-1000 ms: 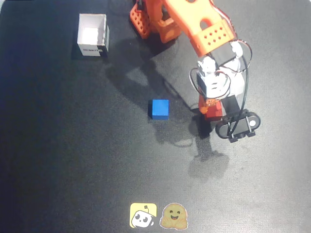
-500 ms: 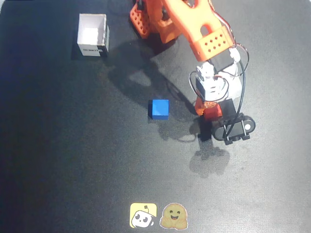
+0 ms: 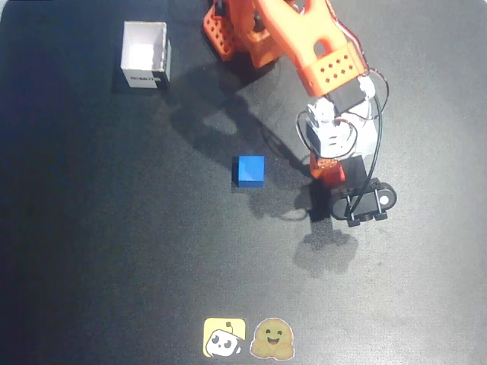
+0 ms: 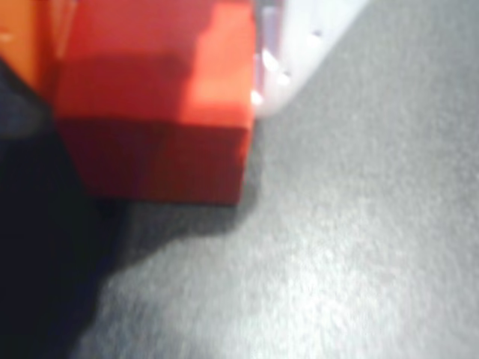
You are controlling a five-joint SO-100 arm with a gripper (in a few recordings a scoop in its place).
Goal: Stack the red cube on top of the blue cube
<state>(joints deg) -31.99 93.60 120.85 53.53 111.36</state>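
Red-orange and close to the lens, the red cube [image 4: 153, 105] sits between the jaws in the wrist view, an orange finger against its left face and a pale, whitish finger [image 4: 299, 52] against its right, so the jaws are closed on it, spread only as wide as the cube. Its underside is in shadow and a dark shadow lies on the table [image 4: 359, 247] below and to the left; whether the cube touches the table or hangs just above it cannot be told from this blurred view. In the overhead view the gripper [image 3: 329, 171] points down at the end of the orange arm [image 3: 304, 38], and only a small patch of the red cube [image 3: 332, 173] shows beneath the white motor block, with the black camera mount [image 3: 364, 201] just below and to the right of it. The blue cube [image 3: 249, 170] rests flat on the black table [image 3: 114, 251] to the left of the held cube, at about the same height in the picture, apart from it, with bare table between them. A white box [image 3: 144, 53], open at the top, stands well away toward the upper left. Two stickers, a yellow one [image 3: 224, 338] and a tan smiling one [image 3: 272, 338], lie near the bottom edge.
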